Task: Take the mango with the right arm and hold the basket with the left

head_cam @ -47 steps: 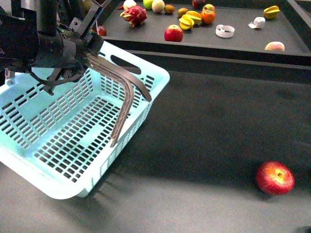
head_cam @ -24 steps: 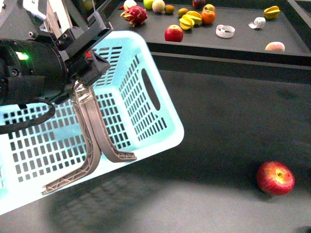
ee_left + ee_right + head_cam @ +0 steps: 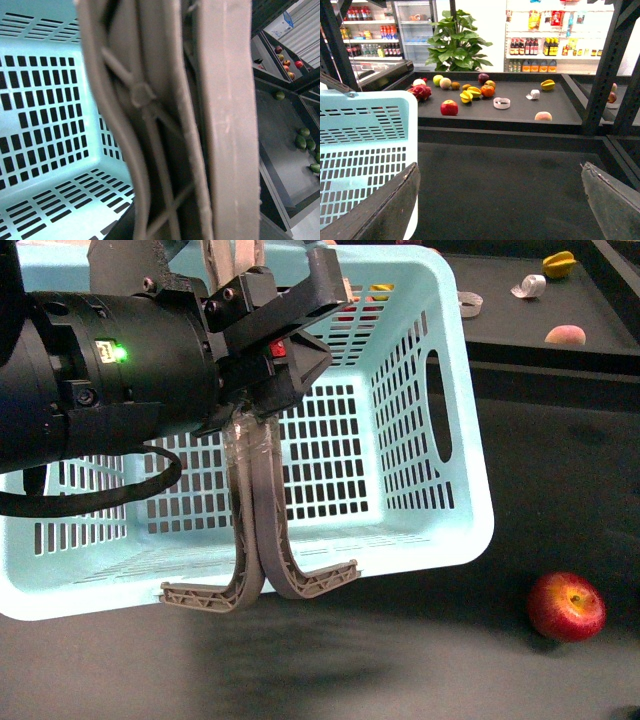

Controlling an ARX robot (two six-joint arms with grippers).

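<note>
The turquoise slotted basket (image 3: 400, 390) hangs tilted, its rim pinched in the left end effector (image 3: 270, 390).

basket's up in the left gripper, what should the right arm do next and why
Probably extend the right gripper forward toward the mango on the rear shelf. It is open and empty, well short of the fruit, while the left gripper already clamps the basket rim.

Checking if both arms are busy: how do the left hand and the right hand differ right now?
The left hand is shut on the basket's rim; the right hand is open and holds nothing. The left hand bears the tilted basket; the right hand just faces the fruit shelf, with nothing in its grip. Both are dark-coloured.
</note>
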